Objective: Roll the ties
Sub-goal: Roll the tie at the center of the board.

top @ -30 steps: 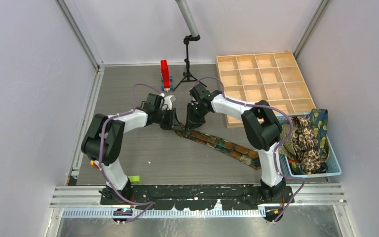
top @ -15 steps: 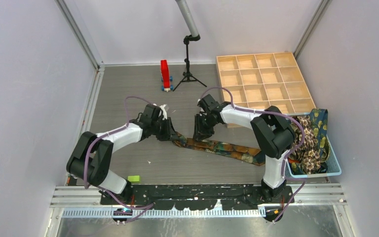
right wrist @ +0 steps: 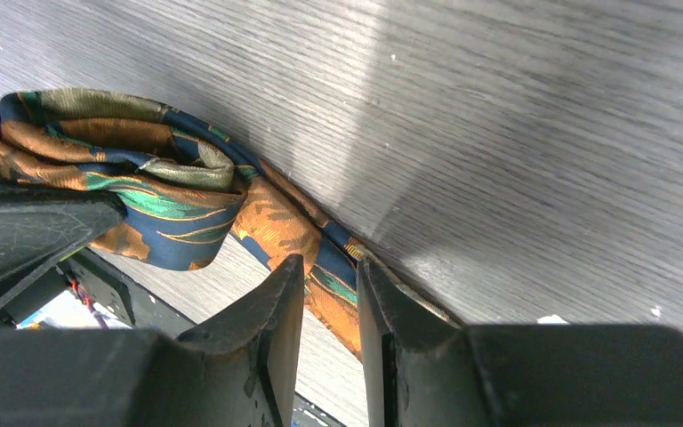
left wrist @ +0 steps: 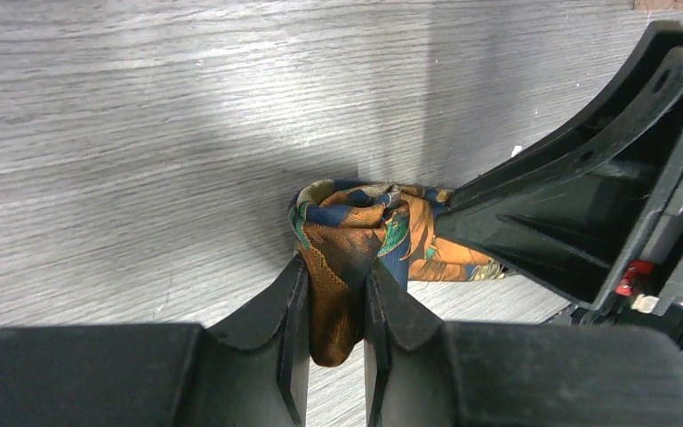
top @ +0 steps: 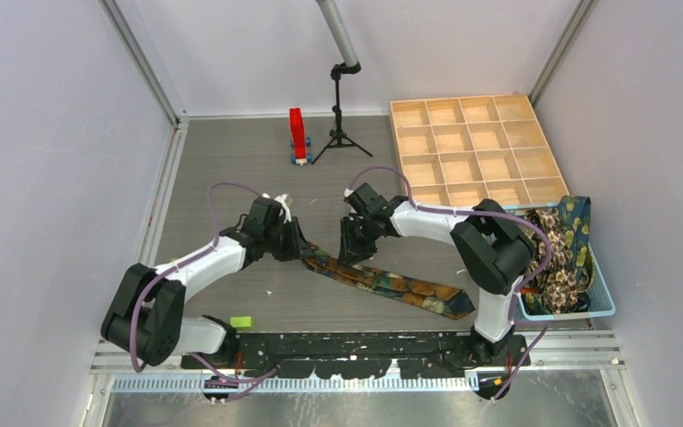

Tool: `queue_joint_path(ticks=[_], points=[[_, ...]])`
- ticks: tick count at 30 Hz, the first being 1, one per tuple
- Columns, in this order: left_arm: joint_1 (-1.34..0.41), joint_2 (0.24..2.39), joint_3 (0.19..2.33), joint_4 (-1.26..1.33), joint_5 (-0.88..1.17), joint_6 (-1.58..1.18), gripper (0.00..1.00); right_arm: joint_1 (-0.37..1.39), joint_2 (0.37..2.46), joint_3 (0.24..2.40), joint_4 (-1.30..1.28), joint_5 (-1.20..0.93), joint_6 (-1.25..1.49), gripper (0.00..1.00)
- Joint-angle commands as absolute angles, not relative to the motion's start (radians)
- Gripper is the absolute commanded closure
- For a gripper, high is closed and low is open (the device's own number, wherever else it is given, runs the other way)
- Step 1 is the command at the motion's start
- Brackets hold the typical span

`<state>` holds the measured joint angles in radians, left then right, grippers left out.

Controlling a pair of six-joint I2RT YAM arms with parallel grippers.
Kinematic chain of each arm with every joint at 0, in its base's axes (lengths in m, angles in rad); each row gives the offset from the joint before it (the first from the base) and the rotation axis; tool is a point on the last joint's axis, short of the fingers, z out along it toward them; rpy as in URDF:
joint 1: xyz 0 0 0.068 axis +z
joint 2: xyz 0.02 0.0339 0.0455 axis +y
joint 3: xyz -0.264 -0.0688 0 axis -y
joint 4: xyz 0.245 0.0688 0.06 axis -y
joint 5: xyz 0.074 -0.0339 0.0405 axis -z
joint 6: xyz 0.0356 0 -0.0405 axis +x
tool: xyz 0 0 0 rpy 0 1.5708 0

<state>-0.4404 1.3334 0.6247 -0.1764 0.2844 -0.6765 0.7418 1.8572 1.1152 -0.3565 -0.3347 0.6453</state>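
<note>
**Orange-and-navy tie pinched at its rolled end**

Grey wood-grain surface (top: 231, 169) carries one patterned tie (top: 382, 283), which lies flat just below the middle of the top view. It slants from a rolled end at centre down to a pointed end at lower right. The left pincer (top: 307, 252) is clamped on that rolled end. In the left wrist view its two black fingers (left wrist: 293, 302) squeeze a fold of orange and navy fabric, and the coil (left wrist: 351, 218) bulges just above their tips.

The right pincer (top: 349, 258) stands just right of the left one, over the flat strip next to the coil. In the right wrist view its fingers (right wrist: 280, 302) leave only a narrow gap with the strip showing through it. Whether they nip the fabric or merely rest over it, I cannot tell.

At the right edge of the top view a light blue basket (top: 600, 307) holds a heap of ties (top: 556, 253). A wooden compartment tray (top: 476, 151) sits above it. A red block (top: 297, 133) and a black tripod (top: 338, 116) stand at upper centre.
</note>
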Motion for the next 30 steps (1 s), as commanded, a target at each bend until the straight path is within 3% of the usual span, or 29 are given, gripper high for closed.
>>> queue_joint_path(ticks=[1,8,18,30], points=[[-0.443,1.274,0.613,-0.205,0.248,-0.658,0.94,0.745,1.814,1.224,-0.431,-0.275,0.620,0.66],[-0.446,1.215,0.635,-0.276,0.205,-0.611,0.94,0.804,1.812,1.318,-0.453,-0.276,0.634,0.66],[-0.448,1.173,0.662,-0.336,0.161,-0.581,0.97,0.884,1.938,1.359,-0.338,-0.345,0.731,0.78],[-0.448,1.137,0.712,-0.431,0.135,-0.545,0.98,0.896,2.044,1.449,-0.290,-0.376,0.758,0.80]])
